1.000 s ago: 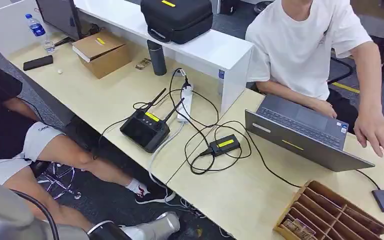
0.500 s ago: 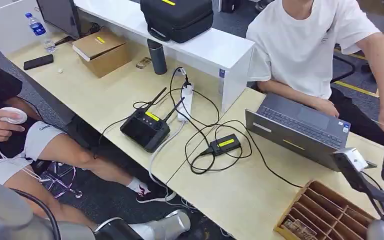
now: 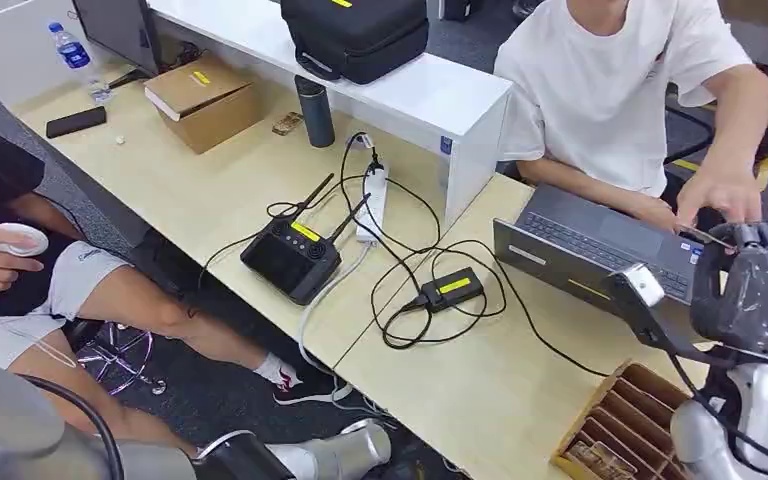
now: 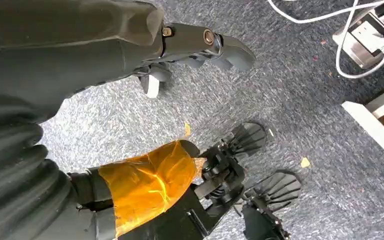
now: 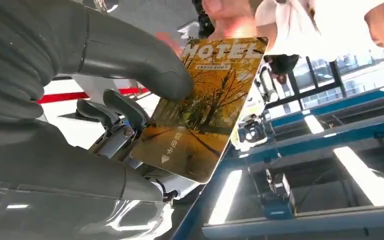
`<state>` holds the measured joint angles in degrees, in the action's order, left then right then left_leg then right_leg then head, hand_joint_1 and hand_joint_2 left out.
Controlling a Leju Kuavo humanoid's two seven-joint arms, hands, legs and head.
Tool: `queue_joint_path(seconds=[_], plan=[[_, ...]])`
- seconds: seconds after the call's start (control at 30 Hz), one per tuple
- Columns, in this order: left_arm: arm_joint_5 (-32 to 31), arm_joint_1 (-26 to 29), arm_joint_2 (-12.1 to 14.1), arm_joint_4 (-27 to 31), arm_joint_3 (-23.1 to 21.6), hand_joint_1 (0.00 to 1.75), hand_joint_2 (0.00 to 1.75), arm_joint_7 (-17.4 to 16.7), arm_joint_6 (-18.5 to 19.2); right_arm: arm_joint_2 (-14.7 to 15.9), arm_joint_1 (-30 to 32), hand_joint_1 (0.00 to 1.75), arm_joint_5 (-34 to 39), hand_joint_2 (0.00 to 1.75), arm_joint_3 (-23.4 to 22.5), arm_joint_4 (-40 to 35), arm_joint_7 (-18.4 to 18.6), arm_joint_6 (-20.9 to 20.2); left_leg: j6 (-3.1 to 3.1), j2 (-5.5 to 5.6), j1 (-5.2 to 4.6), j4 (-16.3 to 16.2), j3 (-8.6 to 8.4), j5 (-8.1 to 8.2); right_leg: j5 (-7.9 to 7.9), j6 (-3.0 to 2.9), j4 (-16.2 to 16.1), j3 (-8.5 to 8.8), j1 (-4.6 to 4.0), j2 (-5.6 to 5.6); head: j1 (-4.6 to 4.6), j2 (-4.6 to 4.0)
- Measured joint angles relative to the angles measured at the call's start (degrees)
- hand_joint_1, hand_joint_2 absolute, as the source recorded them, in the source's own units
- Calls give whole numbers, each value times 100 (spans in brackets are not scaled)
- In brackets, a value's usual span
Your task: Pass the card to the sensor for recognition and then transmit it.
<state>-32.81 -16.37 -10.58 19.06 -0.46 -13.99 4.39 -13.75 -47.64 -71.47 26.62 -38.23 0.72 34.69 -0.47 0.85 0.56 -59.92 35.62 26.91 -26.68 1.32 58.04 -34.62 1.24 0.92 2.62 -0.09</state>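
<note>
The card [image 5: 205,110] is a yellow "HOTEL" card with an autumn tree picture. My right hand [image 5: 80,100] holds it, with the thumb [image 5: 160,80] pressed on its face and fingers behind it. A person's fingers [image 5: 225,12] touch its far edge. In the head view my right hand [image 3: 750,290] is raised over the laptop's right end, and the person's hand [image 3: 720,195] reaches down to the card's thin edge [image 3: 710,237]. My left hand [image 4: 200,42] hangs over the floor, holding nothing.
An open grey laptop [image 3: 600,250] sits in front of the person in white. A wooden divided box [image 3: 630,420] stands at the table's near edge under my right arm. A small black box with a yellow label [image 3: 450,288], a black controller [image 3: 290,258] and tangled cables lie mid-table.
My right arm has risen into view from the right and lifted the card toward the person. The person's hand has moved in from the right edge to the card.
</note>
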Motion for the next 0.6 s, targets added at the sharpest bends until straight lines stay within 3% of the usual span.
queue_joint_path(seconds=[0.03,0.47,0.6], plan=[[0,-1,0,0,0,0,175,0,15,0,1,0,9,175,11,22,-7,0,0,0,0,0,1,0,0,0,-1,0,0,0,0,0],[-5,-9,2,-2,-13,0,175,-23,9,-2,40,0,168,175,42,90,-93,6,0,-2,0,-3,10,1,0,0,-1,-13,0,1,0,0],[380,-276,-59,-205,-2,0,175,-518,-142,-115,53,0,315,175,131,116,-389,-4,0,-10,1,-3,13,0,4,-1,1,-19,-2,9,0,0]])
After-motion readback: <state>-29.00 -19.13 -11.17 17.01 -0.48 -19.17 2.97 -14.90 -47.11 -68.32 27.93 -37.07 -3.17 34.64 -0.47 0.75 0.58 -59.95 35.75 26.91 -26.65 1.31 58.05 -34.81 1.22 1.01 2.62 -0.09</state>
